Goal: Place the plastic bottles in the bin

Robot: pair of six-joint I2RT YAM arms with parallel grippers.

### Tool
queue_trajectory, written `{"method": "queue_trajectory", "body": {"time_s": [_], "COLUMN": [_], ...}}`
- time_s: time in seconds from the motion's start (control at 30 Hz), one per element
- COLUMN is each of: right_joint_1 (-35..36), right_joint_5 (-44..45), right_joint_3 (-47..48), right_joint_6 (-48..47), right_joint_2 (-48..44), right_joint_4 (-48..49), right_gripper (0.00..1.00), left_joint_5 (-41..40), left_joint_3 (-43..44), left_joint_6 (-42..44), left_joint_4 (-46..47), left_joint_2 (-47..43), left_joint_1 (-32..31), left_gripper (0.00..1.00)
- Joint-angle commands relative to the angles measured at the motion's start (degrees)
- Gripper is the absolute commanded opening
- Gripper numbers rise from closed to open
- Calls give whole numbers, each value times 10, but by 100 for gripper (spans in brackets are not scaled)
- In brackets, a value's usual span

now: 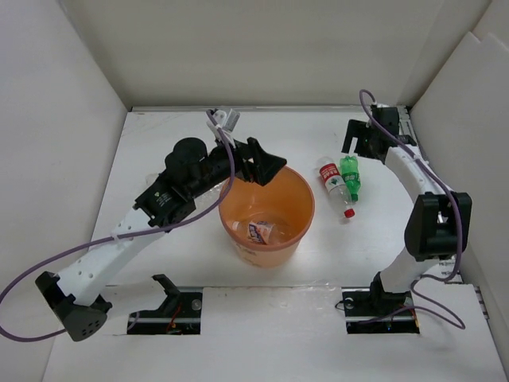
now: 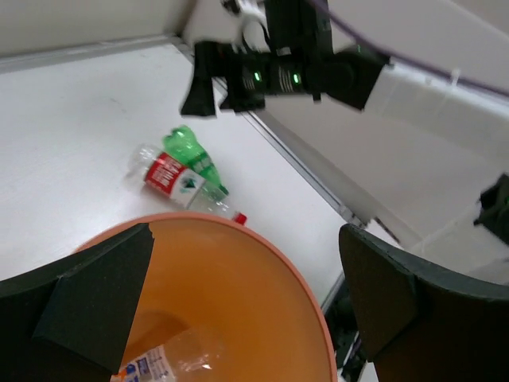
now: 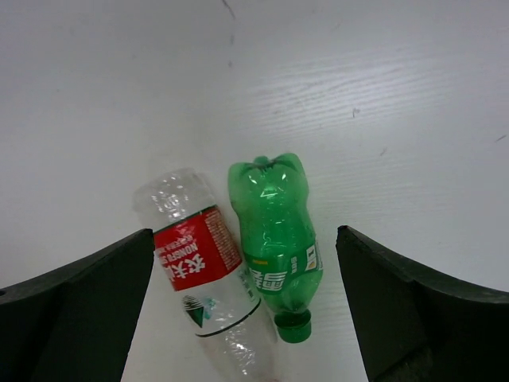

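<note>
The orange bin (image 1: 306, 208) stands mid-table, and a clear bottle with a blue-white label (image 1: 262, 231) lies at its bottom. My left gripper (image 1: 262, 165) hovers open over the bin's far-left rim with nothing between its fingers. In the left wrist view the bin's inner wall (image 2: 238, 286) fills the gap of the left gripper (image 2: 242, 278), with the clear bottle (image 2: 151, 364) below. Right of the bin, a red-labelled bottle (image 1: 334, 185) and a green bottle (image 1: 351, 175) lie side by side. My right gripper (image 1: 355, 145) hangs open above the red-labelled bottle (image 3: 199, 270) and the green bottle (image 3: 277, 231).
White walls enclose the table at the back, left and right. Both arm bases (image 1: 171, 306) sit at the near edge, and purple cables loop beside each arm. The right arm's wrist (image 2: 278, 68) shows dark beyond the two lying bottles in the left wrist view.
</note>
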Motion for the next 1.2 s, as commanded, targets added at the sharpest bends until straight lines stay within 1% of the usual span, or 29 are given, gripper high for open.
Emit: {"method": "queue_trajectory", "body": {"time_s": [0.0,0.03,0.07,0.13,0.2,0.3,0.43,0.5,0.57,0.63,0.67,0.73,0.77,0.8,0.83,0.87,0.9,0.93,0.97,1.0,1.03,1.07,1.1,1.17], "right_joint_1": [-5,-5,-5,-10,-10,-10,-16,-22,-28,-28,-34,-34,-39,-39,-39,-39,-39,-39,-39,-39,-39,-39,-39,-39], "right_joint_5": [10,5,5,5,5,12,12,12,2,-4,-4,-10,-15,-15,-9,-9,-9,-9,-9,-9,-9,-33,-49,-86], "right_joint_3": [-21,-27,-27,-34,-34,-20,-13,4,27,34,40,40,40,45,51,58,74,82,91,101,121,131,139,162], "right_joint_6": [-13,-13,-13,-13,-13,-18,-18,-18,-24,-24,-24,-24,-24,-24,-24,-24,-24,-24,-24,-24,-24,-24,-24,-24], "right_joint_2": [23,23,33,50,63,105,130,152,169,183,183,189,189,183,178,173,167,152,141,132,107,94,79,35], "right_joint_4": [1,6,11,11,17,11,5,5,-1,-1,-1,-1,-1,-1,-1,-1,-8,-15,-20,-20,-34,-34,-34,-34], "right_gripper": [99,99,99,97,97,96,96,95,89,80,69,57,41,32,25,17,14,8,5,0,0,0,0,0], "left_joint_5": [-127,-166,-174,-174,-174,-174,-180,-186,-186,-186,-186,-186,-186,-186,-186,-170,-161,-150,-129,-114,-97,-68,-51,-20], "left_joint_3": [88,105,131,146,146,141,141,141,147,147,147,147,147,147,147,147,147,147,147,160,168,187,187,224], "left_joint_6": [-36,-36,-36,-36,-36,-41,-41,-41,-41,-35,-35,-35,-30,-29,-23,-23,-18,-11,-11,-6,-6,-1,0,13], "left_joint_4": [-62,-97,-109,-121,-121,-121,-128,-133,-133,-133,-138,-139,-139,-139,-132,-132,-126,-126,-118,-111,-106,-98,-98,-84], "left_joint_2": [8,25,32,44,50,50,45,39,39,33,33,28,28,28,28,34,41,49,68,80,92,118,131,155], "left_joint_1": [1,1,1,1,1,1,1,1,1,1,1,1,1,1,1,1,1,1,1,1,1,1,1,1], "left_gripper": [99,99,99,99,99,99,99,99,99,99,99,99,99,99,99,99,99,99,99,99,99,99,99,99]}}
